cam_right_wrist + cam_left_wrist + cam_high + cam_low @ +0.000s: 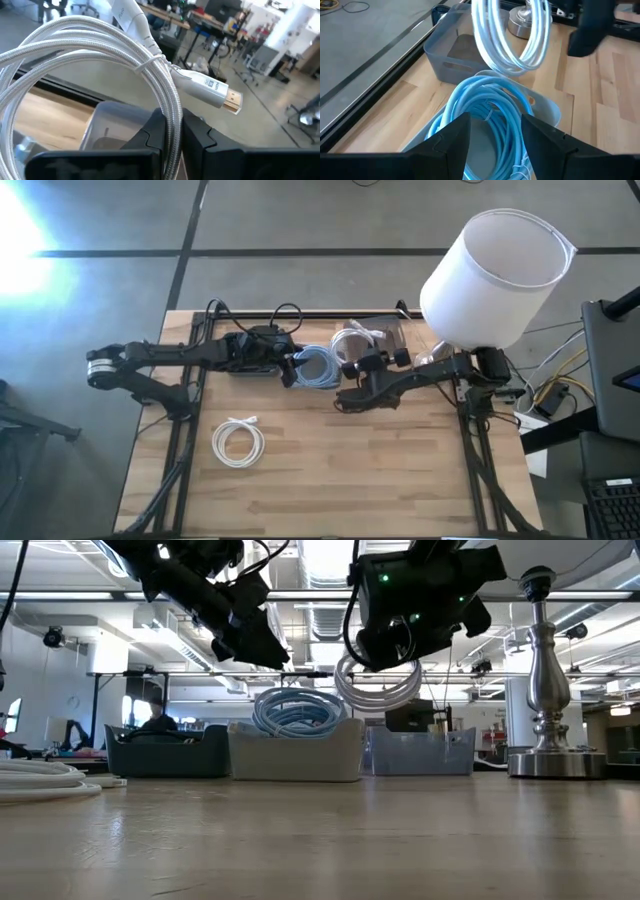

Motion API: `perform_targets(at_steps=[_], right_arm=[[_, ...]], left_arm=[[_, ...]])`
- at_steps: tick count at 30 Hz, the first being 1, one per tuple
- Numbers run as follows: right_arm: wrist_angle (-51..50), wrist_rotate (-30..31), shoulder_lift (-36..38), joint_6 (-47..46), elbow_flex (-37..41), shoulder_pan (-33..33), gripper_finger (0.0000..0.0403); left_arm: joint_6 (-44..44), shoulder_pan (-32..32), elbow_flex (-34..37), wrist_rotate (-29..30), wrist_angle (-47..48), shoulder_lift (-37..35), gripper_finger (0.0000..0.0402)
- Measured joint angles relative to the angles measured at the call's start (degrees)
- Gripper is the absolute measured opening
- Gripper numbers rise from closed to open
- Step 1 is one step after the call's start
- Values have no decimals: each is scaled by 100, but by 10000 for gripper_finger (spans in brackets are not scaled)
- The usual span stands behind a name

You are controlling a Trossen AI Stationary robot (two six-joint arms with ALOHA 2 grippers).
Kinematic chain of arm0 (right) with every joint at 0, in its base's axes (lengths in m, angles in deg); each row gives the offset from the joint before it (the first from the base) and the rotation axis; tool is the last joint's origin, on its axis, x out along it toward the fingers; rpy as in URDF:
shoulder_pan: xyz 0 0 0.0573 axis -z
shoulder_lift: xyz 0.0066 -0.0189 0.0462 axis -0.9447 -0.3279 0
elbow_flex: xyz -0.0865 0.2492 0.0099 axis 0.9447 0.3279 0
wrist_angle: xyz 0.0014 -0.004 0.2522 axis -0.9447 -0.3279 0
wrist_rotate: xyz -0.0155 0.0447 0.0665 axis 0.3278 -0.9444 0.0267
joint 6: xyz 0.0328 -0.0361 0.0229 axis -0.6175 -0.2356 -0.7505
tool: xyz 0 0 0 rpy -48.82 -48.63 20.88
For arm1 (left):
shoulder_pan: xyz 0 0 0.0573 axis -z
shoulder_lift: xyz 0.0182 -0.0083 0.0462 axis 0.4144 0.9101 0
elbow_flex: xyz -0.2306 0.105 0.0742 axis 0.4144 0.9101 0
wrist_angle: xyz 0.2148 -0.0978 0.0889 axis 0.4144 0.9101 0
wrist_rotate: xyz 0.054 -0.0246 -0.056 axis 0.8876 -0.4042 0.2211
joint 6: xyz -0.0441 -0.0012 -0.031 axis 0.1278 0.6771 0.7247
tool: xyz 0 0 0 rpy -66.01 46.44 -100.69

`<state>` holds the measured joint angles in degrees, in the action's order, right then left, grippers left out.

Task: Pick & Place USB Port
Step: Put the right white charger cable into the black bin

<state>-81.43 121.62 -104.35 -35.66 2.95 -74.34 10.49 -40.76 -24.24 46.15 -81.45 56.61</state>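
- The right claw (170,131) is clenched on a coiled white cable (90,65), pinching the bundle across its strands so the loop hangs free beneath it in the low view — a grip that keeps the coil from unravelling while it is in the air.
- That white cable's gold-tipped plug (227,99) sticks out sideways from the coil, clear of the fingers.
- The held coil hangs above the row of bins, over the clear bin (385,332) at the back of the counter (400,470); my read is that it's lined up for a drop there.
- The left claw (492,131) hovers with fingers spread and nothing between them, right over the white middle bin (295,750), where a blue cable coil (485,112) already sits piled above the rim.
- A dark bin (165,752) stands beside it on the far end of the row.
- One more white coil (238,442) lies flat on the counter, well apart from the bins, likely waiting for its turn.
- A lamp with a white shade (495,275) stands at the right-hand corner, close to the right arm, so that arm needs care there.
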Motion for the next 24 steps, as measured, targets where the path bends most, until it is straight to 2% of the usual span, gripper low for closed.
perform_targets(at_steps=[5, 11, 13, 19, 24], right_arm=[[71, -208, -2, -128, 2, 27, 29], [171, -254, -11, -280, 2, -297, 29], [176, -256, -11, -294, 2, -401, 29], [279, -232, -13, -290, 2, -687, 29], [346, -224, -13, -294, 2, -936, 29]], left_arm=[[-2, 3, 0, 2, 0, 0, 181], [-2, 7, 0, -12, -40, 2, 181], [-2, 32, 0, -156, -192, 4, 181], [363, 212, 0, -1222, -939, 4, 181], [565, 451, 0, -1215, -1286, 124, 181]])
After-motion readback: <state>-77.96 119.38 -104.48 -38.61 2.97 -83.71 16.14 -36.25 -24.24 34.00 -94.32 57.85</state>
